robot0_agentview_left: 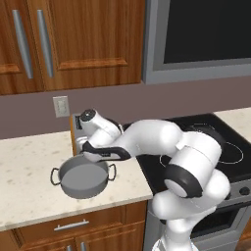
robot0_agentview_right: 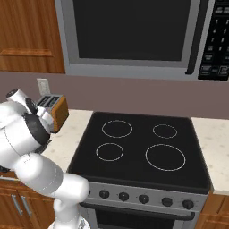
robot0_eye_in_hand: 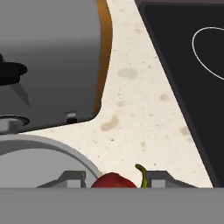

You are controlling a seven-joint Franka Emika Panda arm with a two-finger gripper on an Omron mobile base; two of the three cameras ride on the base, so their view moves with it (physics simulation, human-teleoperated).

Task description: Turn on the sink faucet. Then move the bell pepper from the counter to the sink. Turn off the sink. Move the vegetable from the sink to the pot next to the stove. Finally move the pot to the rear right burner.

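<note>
The red bell pepper (robot0_eye_in_hand: 113,180) with its green stem sits between my two fingertips (robot0_eye_in_hand: 73,177), so my gripper (robot0_eye_in_hand: 118,177) is shut on it. In the left base view the gripper (robot0_agentview_left: 88,156) hangs just over the back rim of the grey two-handled pot (robot0_agentview_left: 83,179), which stands on the beige counter (robot0_agentview_left: 24,166) left of the stove (robot0_agentview_left: 215,135). The pot's rim (robot0_eye_in_hand: 48,146) curves through the lower left of the hand view. The pepper hangs above the counter (robot0_eye_in_hand: 135,96), just right of that rim. The rear right burner (robot0_agentview_right: 164,130) is bare.
A toaster (robot0_agentview_right: 56,109) with orange sides stands on the counter right behind the pot, close to my hand. Its grey body (robot0_eye_in_hand: 48,61) fills the upper left of the hand view. A microwave (robot0_agentview_right: 129,36) and wooden cabinets (robot0_agentview_left: 73,39) hang above.
</note>
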